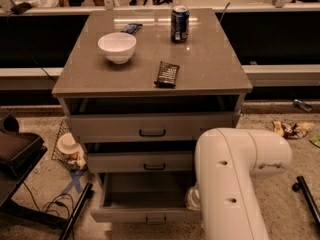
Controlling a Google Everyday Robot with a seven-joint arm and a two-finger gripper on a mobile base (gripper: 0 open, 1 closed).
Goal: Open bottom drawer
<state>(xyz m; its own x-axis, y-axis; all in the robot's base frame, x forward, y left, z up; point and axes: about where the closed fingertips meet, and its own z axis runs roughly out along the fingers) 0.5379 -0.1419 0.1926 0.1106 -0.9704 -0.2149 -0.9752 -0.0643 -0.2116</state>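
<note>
The bottom drawer (145,215) is the lowest of three grey-beige drawers and stands pulled out, showing a shallow plain tray. Its small black handle (155,218) sits at the centre of the front panel. My gripper (193,198) is at the right end of this drawer, just over its tray, and mostly hidden behind my big white arm (235,184). The middle drawer (142,161) and the top drawer (150,126) stick out slightly.
On the cabinet top (210,69) stand a white bowl (117,47), a soda can (180,24) and a dark snack bar (167,74). A black case (17,151) and cables lie at the left. Wrappers (292,129) lie on the floor at the right.
</note>
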